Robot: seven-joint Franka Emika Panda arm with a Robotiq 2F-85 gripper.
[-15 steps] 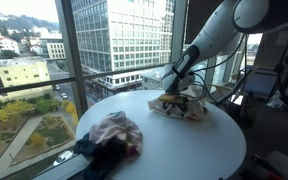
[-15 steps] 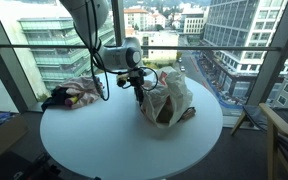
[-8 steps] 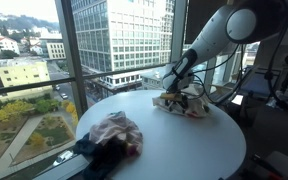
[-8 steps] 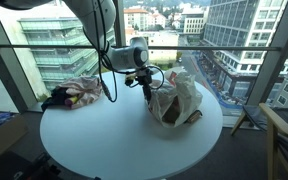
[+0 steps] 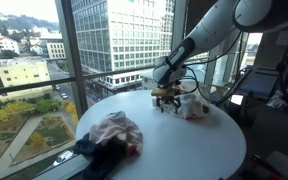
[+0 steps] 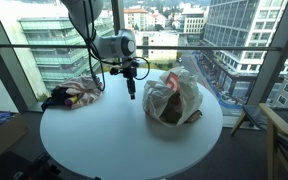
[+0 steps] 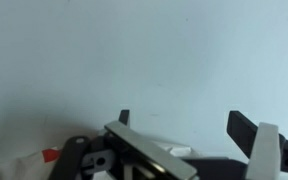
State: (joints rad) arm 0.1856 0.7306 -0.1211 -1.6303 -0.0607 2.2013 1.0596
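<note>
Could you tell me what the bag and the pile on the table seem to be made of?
Bag: thin plastic film, likely; translucent, glossy, crinkled. Pile: soft fabric, probably clothing; matte, limp folds in pink and dark tones.

Looks like an office or lab room high up in a city building. Floor-to-ceiling windows (image 5: 34,70) in dark frames, seen in both exterior views; beyond the glass, office towers (image 5: 119,35), lower roofs, trees and a street far below. Inside, a round white table (image 6: 104,140) set close to the glass, with a robot arm (image 5: 219,25) reaching over it: more a test set-up than a living space. Heap of clothes (image 5: 114,132) and a bag (image 6: 172,97) on the table as the only homely things. Wooden chair (image 6: 284,130) at the edge, and dark equipment (image 5: 256,85) behind the arm.
</note>
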